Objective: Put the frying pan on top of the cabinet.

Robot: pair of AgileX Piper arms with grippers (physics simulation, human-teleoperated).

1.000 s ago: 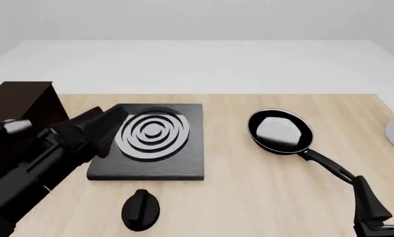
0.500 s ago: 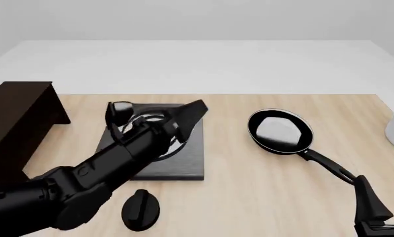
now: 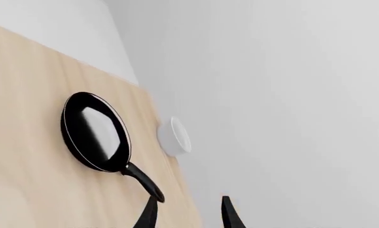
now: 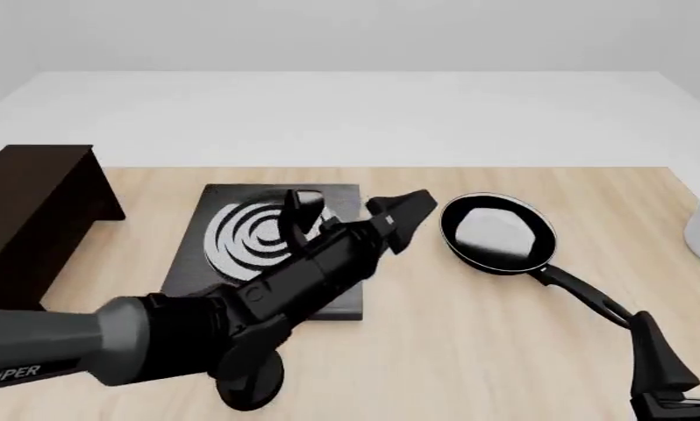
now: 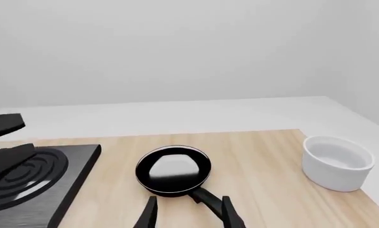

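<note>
The round black frying pan (image 4: 497, 232) is laid flat, handle toward the camera, well right of the dark brown, flat-topped cabinet (image 4: 28, 215).

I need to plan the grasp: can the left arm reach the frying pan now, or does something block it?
Probably yes. The left tool is open above the stove plate, pointing at the frying pan, with only bare table between them. The right tool sits near the handle, so the two could crowd each other.

black stove plate (image 4: 216, 263) (silver rings), white bowl (image 5: 337, 161), black knob (image 4: 256, 386)
</note>
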